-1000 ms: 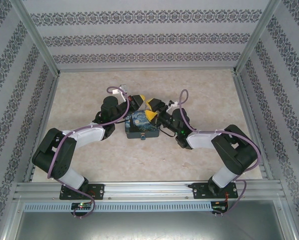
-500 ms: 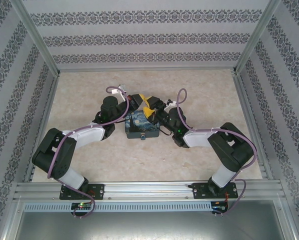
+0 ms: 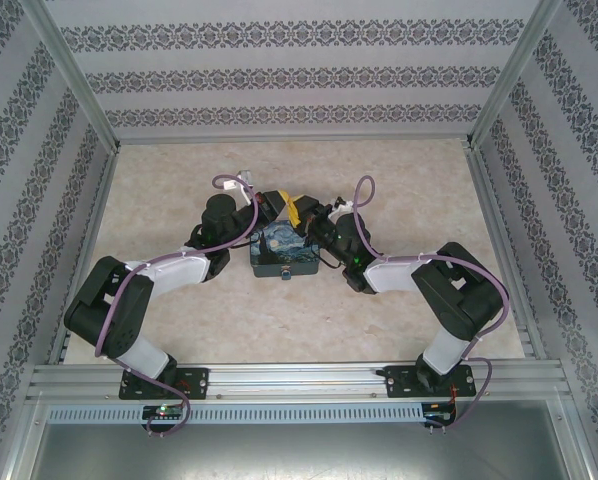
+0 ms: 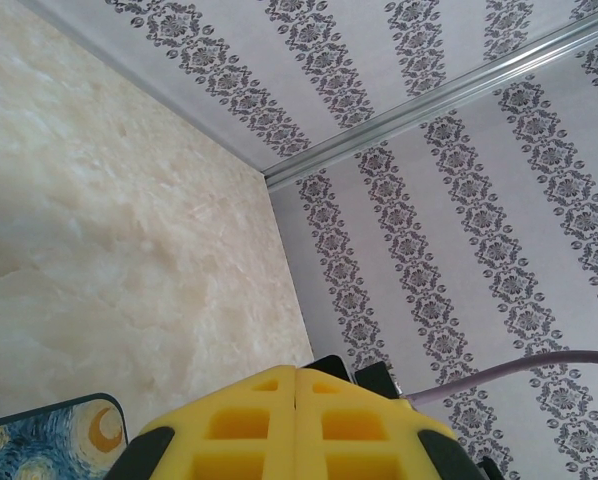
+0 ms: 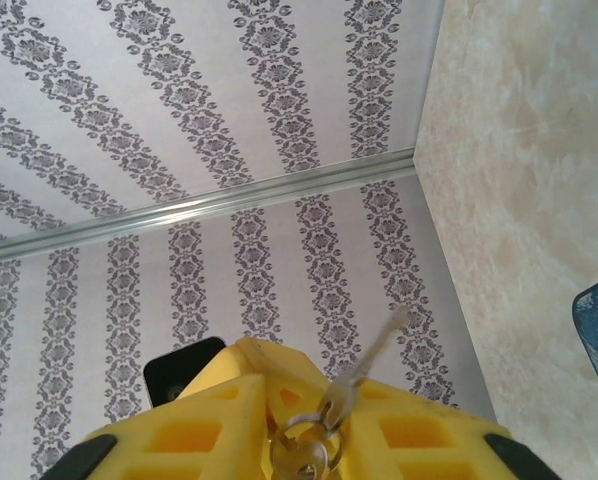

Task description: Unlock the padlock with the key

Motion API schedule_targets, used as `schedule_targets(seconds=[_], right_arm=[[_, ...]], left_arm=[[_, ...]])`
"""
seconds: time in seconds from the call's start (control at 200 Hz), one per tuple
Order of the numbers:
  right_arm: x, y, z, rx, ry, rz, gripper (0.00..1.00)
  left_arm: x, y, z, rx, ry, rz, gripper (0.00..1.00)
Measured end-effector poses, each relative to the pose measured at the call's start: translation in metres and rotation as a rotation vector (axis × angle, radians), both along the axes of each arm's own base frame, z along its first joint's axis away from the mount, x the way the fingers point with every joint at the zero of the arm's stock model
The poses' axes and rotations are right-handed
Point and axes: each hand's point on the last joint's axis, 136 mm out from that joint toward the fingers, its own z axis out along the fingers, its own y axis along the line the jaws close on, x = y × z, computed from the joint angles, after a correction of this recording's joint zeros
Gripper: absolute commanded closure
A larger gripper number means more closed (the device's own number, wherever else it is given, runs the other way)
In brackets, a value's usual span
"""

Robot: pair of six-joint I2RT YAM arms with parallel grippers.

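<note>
Right wrist view, lower centre: right gripper (image 5: 314, 400) is still closing on the key (image 5: 364, 362) at its ring end, blade sticking up and right; left gripper (image 4: 295, 405), lower centre of its own view, is pressed together on the key. Judgement: square the blade to the keyway before pushing; the padlock (image 3: 285, 274) is probably the speck at the painted box's (image 3: 282, 248) near edge in the top view, too small to confirm. Pale marbled tabletop (image 4: 99, 220), striped patterned walls (image 5: 179, 100), aluminium rails (image 5: 229, 205).

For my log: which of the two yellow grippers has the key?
The left gripper: a thin grey key is held between its yellow fingers. The right gripper is still closing on it.
</note>
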Motion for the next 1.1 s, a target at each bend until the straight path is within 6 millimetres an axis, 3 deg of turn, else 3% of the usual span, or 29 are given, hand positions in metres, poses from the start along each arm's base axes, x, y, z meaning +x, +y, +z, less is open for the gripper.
schedule_targets(seconds=[0.14, 0.3, 0.38, 0.46, 0.535, 0.794, 1.104], right_arm=[[0.001, -0.001, 0.001, 0.002, -0.004, -0.008, 1.00], [0.001, -0.001, 0.002, 0.006, -0.005, -0.012, 1.00], [0.001, -0.002, 0.002, 0.005, -0.005, -0.011, 1.00], [0.001, -0.002, 0.002, 0.000, -0.010, -0.012, 1.00], [0.002, -0.002, 0.000, -0.021, -0.021, -0.013, 1.00], [-0.002, -0.007, -0.019, -0.173, -0.063, -0.015, 1.00], [-0.001, -0.010, -0.023, -0.265, -0.129, -0.030, 1.00]], left_arm=[[0.000, 0.000, 0.000, 0.000, 0.001, 0.002, 1.00], [0.001, 0.001, 0.000, -0.005, 0.005, 0.006, 0.99], [0.000, 0.001, -0.001, -0.012, 0.021, 0.009, 0.73], [-0.002, 0.001, -0.004, -0.022, 0.064, 0.011, 0.35], [-0.005, 0.002, -0.007, -0.034, 0.119, 0.019, 0.24], [-0.010, 0.010, -0.001, -0.077, 0.334, 0.080, 0.23], [-0.021, 0.010, -0.047, -0.144, 0.578, 0.112, 0.46]])
